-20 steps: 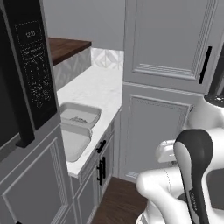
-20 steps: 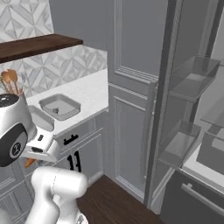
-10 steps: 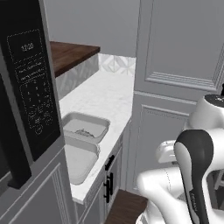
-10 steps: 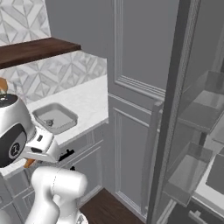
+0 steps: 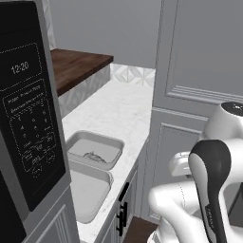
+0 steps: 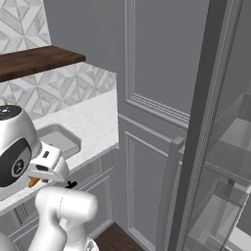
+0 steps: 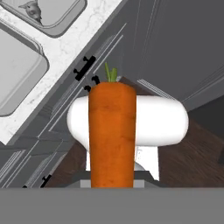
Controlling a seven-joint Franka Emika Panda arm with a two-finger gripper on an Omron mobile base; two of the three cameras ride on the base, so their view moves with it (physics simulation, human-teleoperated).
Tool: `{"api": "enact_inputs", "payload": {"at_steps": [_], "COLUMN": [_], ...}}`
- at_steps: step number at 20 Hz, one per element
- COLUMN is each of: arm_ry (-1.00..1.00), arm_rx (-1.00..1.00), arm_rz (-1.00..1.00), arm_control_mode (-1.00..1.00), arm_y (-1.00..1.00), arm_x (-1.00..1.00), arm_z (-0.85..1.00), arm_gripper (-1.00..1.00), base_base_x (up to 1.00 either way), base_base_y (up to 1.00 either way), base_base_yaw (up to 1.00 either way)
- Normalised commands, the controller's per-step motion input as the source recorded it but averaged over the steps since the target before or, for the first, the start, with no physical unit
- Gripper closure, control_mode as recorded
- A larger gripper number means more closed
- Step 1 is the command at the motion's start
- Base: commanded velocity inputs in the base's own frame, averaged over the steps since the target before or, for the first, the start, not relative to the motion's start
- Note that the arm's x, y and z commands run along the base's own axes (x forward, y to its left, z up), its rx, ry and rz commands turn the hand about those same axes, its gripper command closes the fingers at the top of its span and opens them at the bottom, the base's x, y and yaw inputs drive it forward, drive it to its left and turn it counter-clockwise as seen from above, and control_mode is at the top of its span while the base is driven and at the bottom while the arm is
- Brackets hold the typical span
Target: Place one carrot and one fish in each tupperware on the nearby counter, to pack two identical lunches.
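The gripper (image 7: 112, 183) is clamped on a carrot (image 7: 112, 131) (green stub pointing away), held off the marble counter (image 5: 124, 111). Two grey tupperware trays (image 5: 94, 150) (image 5: 88, 191) sit side by side there; the farther one holds what looks like a fish (image 5: 95, 156).

glossy white rounded arm (image 5: 190, 209), dark grey joint bands

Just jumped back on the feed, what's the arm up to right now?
The end effector is shut on a carrot, held above the floor in front of the cabinets. Two grey tupperware trays sit side by side on the marble counter. The far tray already holds a fish; the near tray looks empty. No carrot is in either tray yet.
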Motion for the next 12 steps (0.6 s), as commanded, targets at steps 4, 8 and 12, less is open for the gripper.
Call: {"api": "enact_inputs", "payload": {"at_steps": [4, 8, 12], "arm_ry": [0.0, 0.0, 0.01], "arm_rx": [0.0, 0.0, 0.0], "arm_rz": [0.0, 0.31, 0.44], "arm_control_mode": [1.0, -1.0, -1.0], "arm_y": [0.0, 0.3, 0.56], "arm_x": [0.0, 0.99, 1.0], "arm_z": [0.0, -0.09, -0.19], "arm_gripper": [1.0, 1.0, 1.0], "base_base_x": [0.26, 0.0, 0.0], "base_base_y": [0.03, 0.0, 0.0], "base_base_yaw": [0.02, 0.0, 0.0]}}
